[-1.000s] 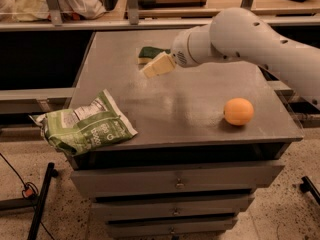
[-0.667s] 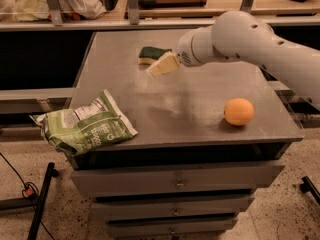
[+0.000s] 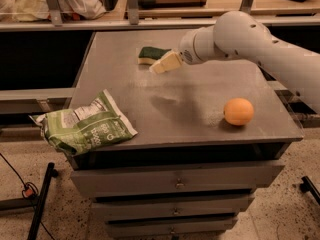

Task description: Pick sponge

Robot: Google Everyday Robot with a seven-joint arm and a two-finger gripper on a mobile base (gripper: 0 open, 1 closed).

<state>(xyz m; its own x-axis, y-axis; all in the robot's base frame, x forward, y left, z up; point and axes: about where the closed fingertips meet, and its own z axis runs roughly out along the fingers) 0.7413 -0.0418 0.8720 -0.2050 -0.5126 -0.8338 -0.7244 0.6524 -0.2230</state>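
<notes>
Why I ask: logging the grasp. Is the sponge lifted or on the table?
On the table: the sponge lies flat on it, with the claw close beside it.

The cream gripper (image 3: 165, 64) is hovering just beside the sponge (image 3: 148, 53), which is showing dark green over pale yellow. The arm (image 3: 250, 36) is gleaming white, the orange (image 3: 238, 111) is glowing orange, and the snack bag (image 3: 85, 129) is flashing green-and-white print on the grey table (image 3: 200, 91).

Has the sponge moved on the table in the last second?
No. The sponge lies at the same spot near the table's far edge, at the same offset from the orange. The tool hovers beside it, on the orange's side.
</notes>
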